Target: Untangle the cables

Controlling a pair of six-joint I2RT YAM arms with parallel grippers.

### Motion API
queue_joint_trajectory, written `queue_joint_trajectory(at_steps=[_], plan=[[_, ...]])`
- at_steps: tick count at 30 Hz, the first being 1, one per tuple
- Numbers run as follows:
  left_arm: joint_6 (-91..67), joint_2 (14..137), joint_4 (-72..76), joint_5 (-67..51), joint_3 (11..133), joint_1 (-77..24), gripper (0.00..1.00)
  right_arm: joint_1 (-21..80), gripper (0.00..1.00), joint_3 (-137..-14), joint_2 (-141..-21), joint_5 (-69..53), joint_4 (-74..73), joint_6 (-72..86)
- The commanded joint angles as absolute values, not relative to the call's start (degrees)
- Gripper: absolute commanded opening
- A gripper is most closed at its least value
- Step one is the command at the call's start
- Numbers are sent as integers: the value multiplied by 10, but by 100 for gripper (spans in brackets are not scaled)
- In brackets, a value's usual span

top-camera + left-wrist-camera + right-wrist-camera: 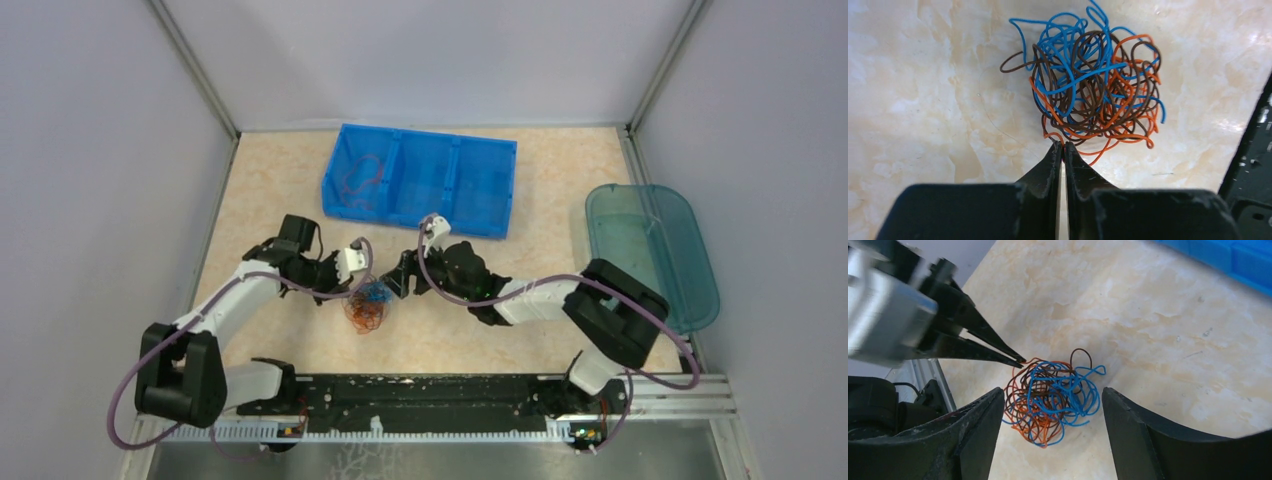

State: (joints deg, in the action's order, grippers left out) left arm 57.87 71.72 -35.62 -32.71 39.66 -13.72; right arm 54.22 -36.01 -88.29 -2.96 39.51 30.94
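Note:
The cables (pixel 367 305) lie as one fist-sized clump of thin curly blue, orange and dark brown wires (pixel 1093 85) on the beige table. My left gripper (pixel 1063 145) is at the clump's near edge, its jaws pressed together on an orange and a brown strand. The right wrist view shows those pointed tips (pixel 1020 360) touching the top left of the clump (pixel 1050 405). My right gripper (pixel 1052 390) hovers over the clump, open, with one finger (pixel 983 420) on each side and nothing between them. Seen from above, the two grippers (pixel 362 283) (pixel 400 278) meet over the clump.
A blue bin (pixel 480 150) with three compartments stands behind the arms, with a red wire (pixel 360 178) in its left compartment. A teal tray (pixel 650 250) sits at the right edge. The black mounting rail (pixel 420 390) runs along the near edge.

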Motion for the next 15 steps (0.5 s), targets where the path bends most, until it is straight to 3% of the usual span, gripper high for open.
queue_joint_trajectory(at_steps=[1,4,13,15], plan=[[567,671,-418,-379,449,-135,10,543,73,-399,-950,-90,530,317],[559,652,-462,-408,480,-135,10,548,73,-400,-1001,-116,625,313],[537,619,-500,-424,516,-135,7,571,76,-429,-1069,-133,629,287],[537,616,-502,-413,510,-135,15,575,77,-441,-1075,-122,600,275]])
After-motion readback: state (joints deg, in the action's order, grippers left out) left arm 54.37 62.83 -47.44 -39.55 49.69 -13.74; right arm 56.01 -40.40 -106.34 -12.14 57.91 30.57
